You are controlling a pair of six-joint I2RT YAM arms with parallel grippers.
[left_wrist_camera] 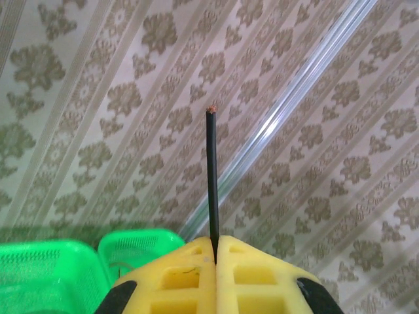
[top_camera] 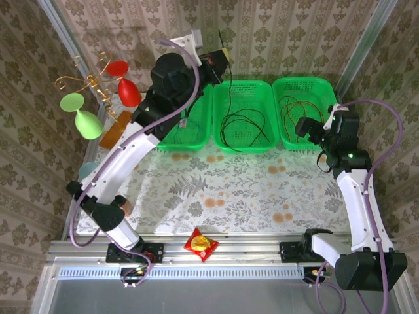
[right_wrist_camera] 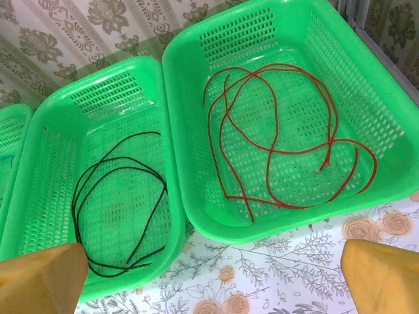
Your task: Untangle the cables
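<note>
The table under its floral-patterned cloth (top_camera: 216,190) carries a row of perforated green plastic baskets along the far edge. The right basket (right_wrist_camera: 393,131) holds the thin red cable (right_wrist_camera: 272,152), lying in loose loops that cross each other. The middle basket (right_wrist_camera: 52,150) holds the thin black cable (right_wrist_camera: 77,196) in a tidier coil. In the left basket (top_camera: 196,134) a short stretch of blue-green wire (top_camera: 183,122) shows beside the arm. The right gripper (right_wrist_camera: 213,258) hovers near these baskets, jaws spread wide and empty. The left gripper (left_wrist_camera: 216,252), raised high, is clenched on a black wire end (left_wrist_camera: 211,176) standing upright; whether it belongs to the coiled cable cannot be told. These wires look light, limp and slick, likely to snag on the mesh. A free end, clear of crossings, seems the best hold.
</note>
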